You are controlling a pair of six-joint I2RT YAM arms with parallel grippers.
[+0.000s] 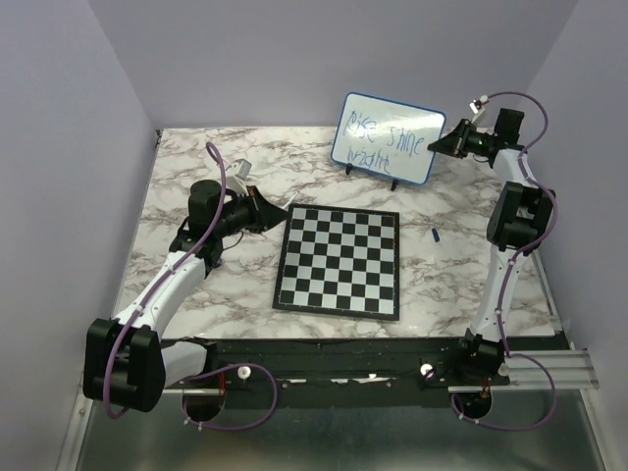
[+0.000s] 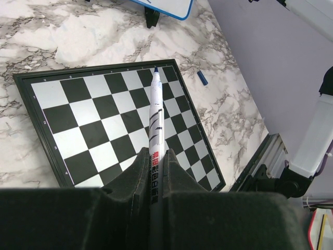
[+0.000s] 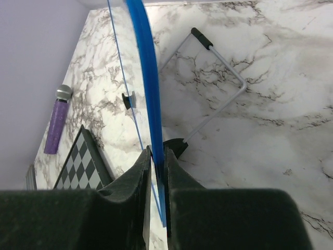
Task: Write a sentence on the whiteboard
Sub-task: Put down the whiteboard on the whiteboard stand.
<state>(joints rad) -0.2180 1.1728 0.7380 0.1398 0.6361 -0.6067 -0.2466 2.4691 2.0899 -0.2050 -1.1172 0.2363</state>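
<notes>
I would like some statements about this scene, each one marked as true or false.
1. The left gripper holds a marker. True.
2. The whiteboard is blank. False: blue writing in two lines is on it.
3. The right gripper clamps the whiteboard's blue rim. True.
4. The small blue piece lies on the chessboard. False: it lies on the table, right of the chessboard.

The whiteboard (image 1: 386, 138) stands near the counter's (image 1: 196, 177) far edge, toward the far right corner, with the sentence (image 1: 378, 138) on it. The chessboard (image 1: 340, 260) lies before it, mid-counter. A small cap (image 1: 435, 235) lies right of the chessboard. The left gripper (image 1: 269, 210), left of the chessboard, holds the marker (image 2: 155, 112). The right gripper (image 1: 437, 145) pinches the whiteboard's right edge.
</notes>
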